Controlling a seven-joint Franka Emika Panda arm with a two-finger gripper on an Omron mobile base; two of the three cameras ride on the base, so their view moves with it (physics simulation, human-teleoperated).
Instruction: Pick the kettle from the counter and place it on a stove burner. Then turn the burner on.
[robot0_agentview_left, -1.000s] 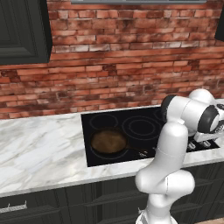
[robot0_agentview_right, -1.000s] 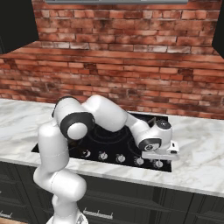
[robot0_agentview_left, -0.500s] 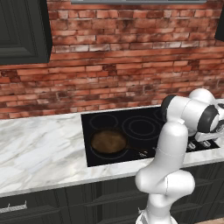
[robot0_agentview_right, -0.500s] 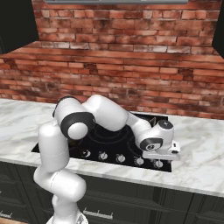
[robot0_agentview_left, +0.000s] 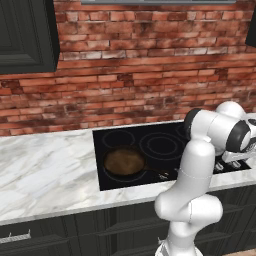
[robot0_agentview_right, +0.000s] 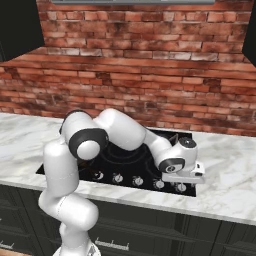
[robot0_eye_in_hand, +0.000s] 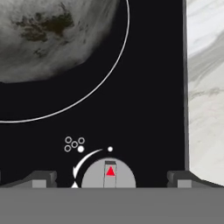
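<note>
The silvery kettle (robot0_eye_in_hand: 48, 30) sits inside a white burner ring on the black stove (robot0_eye_in_hand: 144, 87), at the top left of the hand view. My gripper (robot0_eye_in_hand: 111, 178) is open, and its two fingertips (robot0_eye_in_hand: 41, 178) straddle a grey knob (robot0_eye_in_hand: 108, 174) with a red triangle mark. From the right base view the gripper (robot0_agentview_right: 183, 176) hangs low over the right end of the knob row (robot0_agentview_right: 135, 180). White marble counter (robot0_eye_in_hand: 205, 87) runs along the stove's right edge. In the left base view the arm hides the kettle.
A brown frying pan (robot0_agentview_left: 124, 161) rests on the front left burner of the stove (robot0_agentview_left: 150, 145). Marble counter (robot0_agentview_left: 45, 170) stretches left of the stove, and more counter (robot0_agentview_right: 225, 170) lies to its right. A brick wall (robot0_agentview_right: 140, 75) stands behind.
</note>
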